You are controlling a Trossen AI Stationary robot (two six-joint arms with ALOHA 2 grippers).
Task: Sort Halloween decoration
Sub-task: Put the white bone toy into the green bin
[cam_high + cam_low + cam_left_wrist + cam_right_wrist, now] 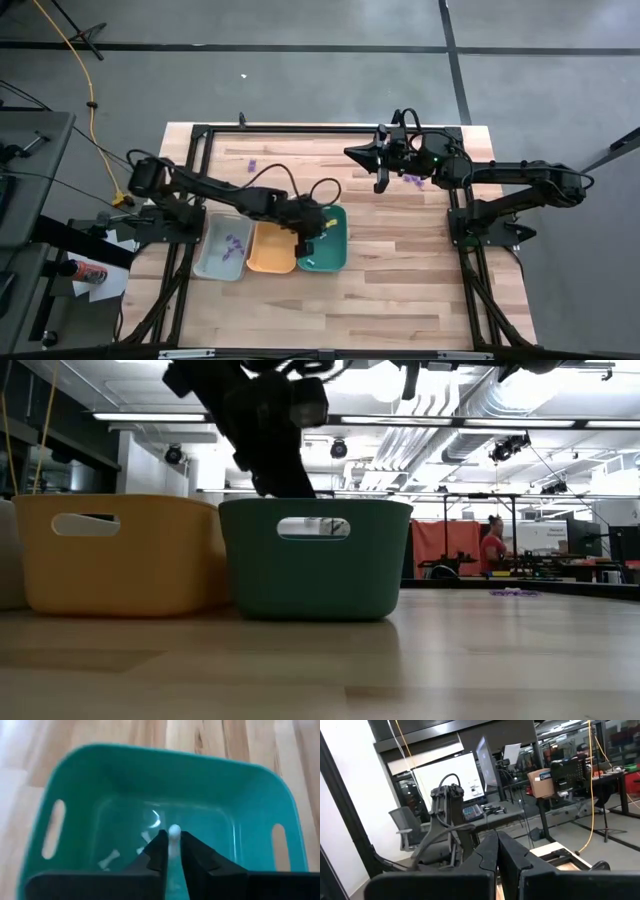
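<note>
My left gripper (173,851) hangs over the teal tray (335,255), shut on a white stick-like piece (174,832). More white pieces (109,859) lie on the teal tray's floor. In the low view the teal wall (315,575) hides the left fingertips. Purple pieces lie in the grey tray (235,244), on the table near the far edge (253,163), and below my right gripper (412,180). My right gripper (497,842) is raised over the table's far right part, shut and holding nothing. My left gripper pinches the white stick-like piece between its two fingers, and the piece's rounded end (174,831) sticks out just past the fingertips. The fingers come from above, pointing down into the teal tray. The piece is lifted clear of the tray floor.
Grey tray (215,262), orange tray (271,250) and teal tray stand side by side at the table's middle left. Bare wood lies at the near side and to the right of the trays (400,270). A person in red (492,548) stands in the room behind.
</note>
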